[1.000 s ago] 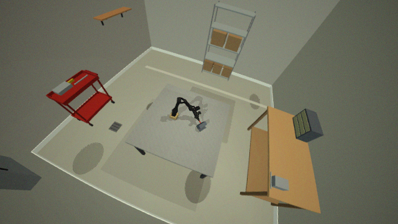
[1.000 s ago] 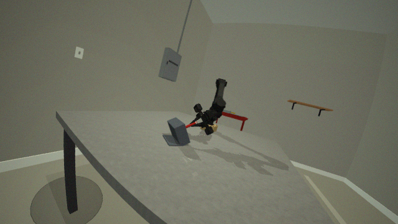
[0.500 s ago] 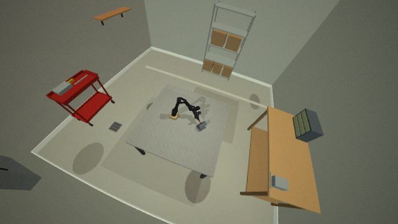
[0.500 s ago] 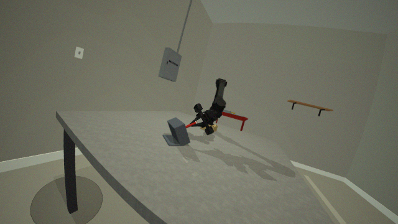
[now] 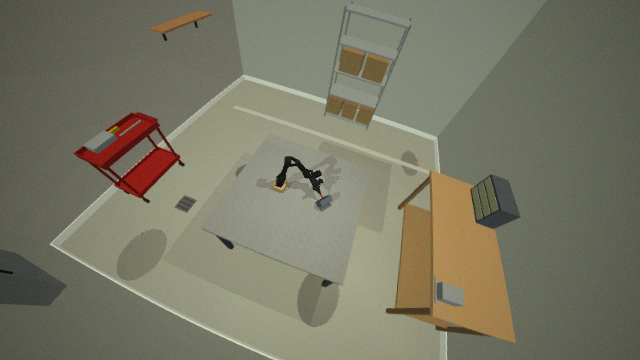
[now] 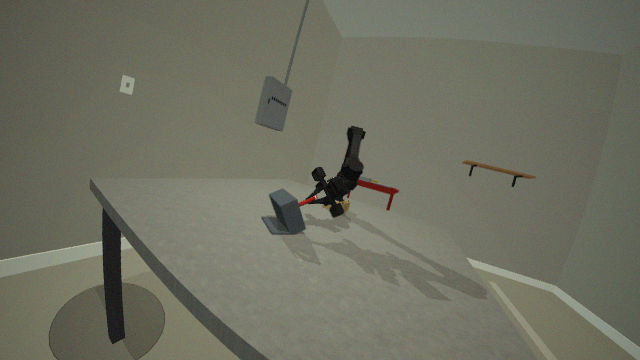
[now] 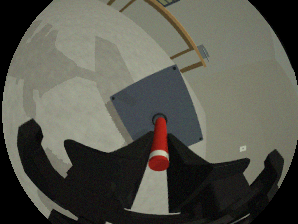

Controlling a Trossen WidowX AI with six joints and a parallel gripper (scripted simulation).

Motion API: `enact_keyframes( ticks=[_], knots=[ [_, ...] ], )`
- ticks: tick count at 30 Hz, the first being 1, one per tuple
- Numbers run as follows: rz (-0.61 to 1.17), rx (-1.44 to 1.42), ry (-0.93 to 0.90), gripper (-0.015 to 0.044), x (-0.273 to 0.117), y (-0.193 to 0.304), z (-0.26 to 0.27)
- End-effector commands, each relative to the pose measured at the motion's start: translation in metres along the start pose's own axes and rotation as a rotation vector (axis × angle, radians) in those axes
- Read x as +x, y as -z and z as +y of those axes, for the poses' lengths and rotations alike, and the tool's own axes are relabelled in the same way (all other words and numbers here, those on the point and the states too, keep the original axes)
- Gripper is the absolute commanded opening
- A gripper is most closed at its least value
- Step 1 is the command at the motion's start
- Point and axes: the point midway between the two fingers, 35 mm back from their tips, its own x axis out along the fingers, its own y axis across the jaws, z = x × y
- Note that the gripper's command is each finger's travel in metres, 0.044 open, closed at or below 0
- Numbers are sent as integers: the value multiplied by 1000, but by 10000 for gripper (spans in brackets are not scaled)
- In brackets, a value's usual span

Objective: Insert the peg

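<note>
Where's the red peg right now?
In the wrist view, the red peg is low and just right of centre, clamped in the pincer, its far end at the hole in the sloped panel.

Desk: a grey top on dark legs.
Walls: plain grey-green, with pale skirting at the foot.
Floor: beige, crossed by a light stripe.
Trolley: red, two-tiered.
Rack: grey metal, cardboard boxes on its shelves.
Workbench: wooden, a dark drawer unit on it.
Wall shelf: a wooden board on black brackets.
Wall box: grey, a pipe rising above.
Light: dim, casting shadows across the desk.
</note>
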Motion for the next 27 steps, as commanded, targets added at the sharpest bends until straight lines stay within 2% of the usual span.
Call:
enact_keyframes(
  ticks=[1,27],
  knots=[
    [4,1,2,0,2,2,1],
    [3,1,2,0,13,1,3]
  ],
)
